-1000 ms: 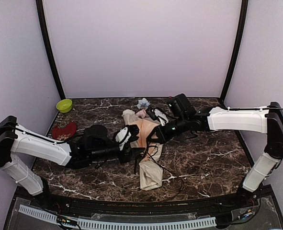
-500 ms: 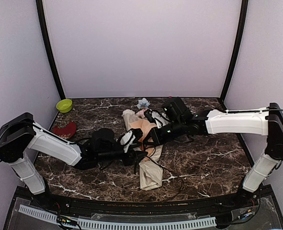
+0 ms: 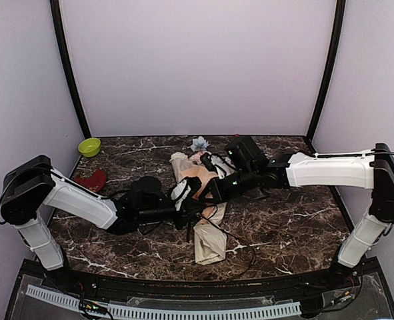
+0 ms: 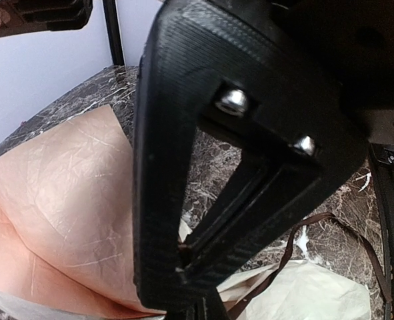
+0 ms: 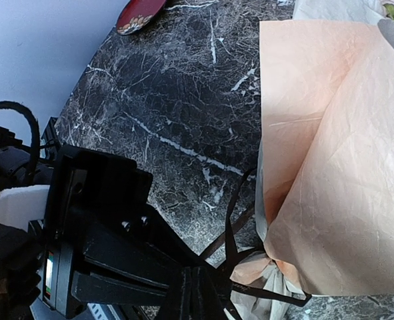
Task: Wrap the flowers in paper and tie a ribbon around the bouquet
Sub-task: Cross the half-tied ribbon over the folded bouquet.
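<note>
Bouquet (image 3: 209, 241) lies mid-table (image 3: 290, 217), heads toward 12 o'clock, with right pincer (image 5: 200, 287) clamped on ribbon (image 5: 228, 227) and left pincer (image 4: 200, 303) closed, hold unclear.

Left hand (image 3: 194, 202) newly closed; drawn nearer the bouquet (image 3: 209, 240)

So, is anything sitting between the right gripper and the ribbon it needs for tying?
Nothing visible stands in the way. The right gripper is shut on the ribbon right at the narrow end of the bouquet. The left gripper is shut close beside it; whether it pinches the ribbon too cannot be told.
</note>
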Controlling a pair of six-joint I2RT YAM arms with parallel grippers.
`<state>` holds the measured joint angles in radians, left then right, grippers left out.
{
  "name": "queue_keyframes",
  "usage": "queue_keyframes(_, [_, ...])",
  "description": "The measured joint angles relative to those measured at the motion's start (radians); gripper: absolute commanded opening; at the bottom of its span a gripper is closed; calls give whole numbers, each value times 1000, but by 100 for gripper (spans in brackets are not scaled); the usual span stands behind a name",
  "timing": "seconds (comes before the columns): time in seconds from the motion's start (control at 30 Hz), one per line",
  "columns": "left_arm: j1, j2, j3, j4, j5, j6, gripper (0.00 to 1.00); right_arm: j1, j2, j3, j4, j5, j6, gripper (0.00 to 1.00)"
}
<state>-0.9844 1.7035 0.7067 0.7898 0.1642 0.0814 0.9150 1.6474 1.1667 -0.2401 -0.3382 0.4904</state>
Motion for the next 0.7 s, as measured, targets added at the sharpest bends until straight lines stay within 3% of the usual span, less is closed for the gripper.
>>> queue_keyframes(0.1, [0, 0, 0, 1, 9, 0, 0, -3, 0, 3, 0, -4, -25, 28])
queue_keyframes(0.2, [-2, 0, -1, 7, 21, 0, 0, -18, -2, 10, -2, -12, -47, 31])
queue_keyframes(0.3, [-2, 0, -10, 26, 38, 0, 0, -51, -3, 18, -3, -49, -74, 25])
queue_keyframes(0.47, [-2, 0, -30, 47, 55, 0, 0, -105, 29, 71, -27, -93, -117, 4])
queue_keyframes(0.7, [-2, 0, -49, 77, 77, 0, 0, -116, 153, 156, -132, -139, -229, 0])
